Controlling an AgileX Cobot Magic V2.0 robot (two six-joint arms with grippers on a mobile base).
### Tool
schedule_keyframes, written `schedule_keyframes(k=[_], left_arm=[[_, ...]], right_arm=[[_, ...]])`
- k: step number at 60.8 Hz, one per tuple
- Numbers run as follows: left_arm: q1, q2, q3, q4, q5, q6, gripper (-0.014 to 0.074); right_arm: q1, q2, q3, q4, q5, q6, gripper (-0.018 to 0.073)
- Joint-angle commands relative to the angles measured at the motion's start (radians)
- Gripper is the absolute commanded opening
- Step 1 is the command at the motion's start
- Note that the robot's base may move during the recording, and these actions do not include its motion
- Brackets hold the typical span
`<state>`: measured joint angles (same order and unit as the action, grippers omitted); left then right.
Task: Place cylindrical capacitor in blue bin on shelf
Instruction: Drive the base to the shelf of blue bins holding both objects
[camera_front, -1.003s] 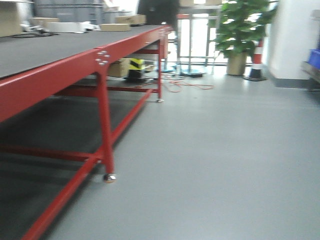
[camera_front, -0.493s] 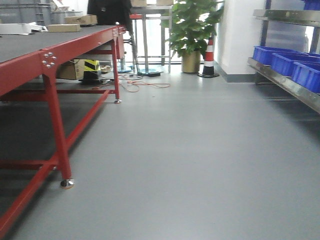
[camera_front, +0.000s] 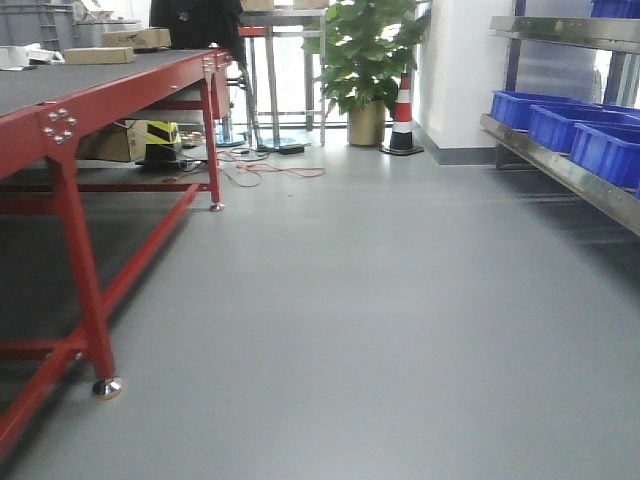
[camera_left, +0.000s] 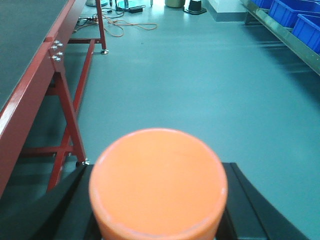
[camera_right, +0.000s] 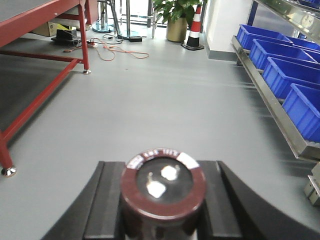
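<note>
Shelf (camera_front: 560, 172) at two o'clock across grey floor (camera_front: 400, 330); my right fingers (camera_right: 107, 205) clamp the capacitor (camera_right: 162, 187), left fingers (camera_left: 247, 205) an orange cylinder (camera_left: 157, 182), and rolling jolts could loosen either.

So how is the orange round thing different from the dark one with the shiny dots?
The orange cylinder has a plain, smooth orange top. The dark capacitor has a black top with two shiny metal studs and a maroon rim with a white patch. The orange cylinder sits in the left gripper, the dark capacitor in the right gripper. Both are round cylinders, each gripped with its flat top showing.
</note>
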<state>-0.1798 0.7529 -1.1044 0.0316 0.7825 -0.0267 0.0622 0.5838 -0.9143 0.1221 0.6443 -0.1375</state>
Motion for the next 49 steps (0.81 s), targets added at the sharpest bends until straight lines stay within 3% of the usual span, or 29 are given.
schedule_keyframes(k=[1,49], left_arm=[[-0.006,-0.004,-0.006,-0.001,-0.022,-0.004,-0.0111],[-0.006,-0.004,-0.006,-0.001,-0.022,-0.004,-0.0111]], right_arm=[[0.001,-0.001,-0.003,-0.002,-0.024,-0.004,-0.0153],[0.001,-0.001,-0.003,-0.002,-0.024,-0.004,-0.0153]])
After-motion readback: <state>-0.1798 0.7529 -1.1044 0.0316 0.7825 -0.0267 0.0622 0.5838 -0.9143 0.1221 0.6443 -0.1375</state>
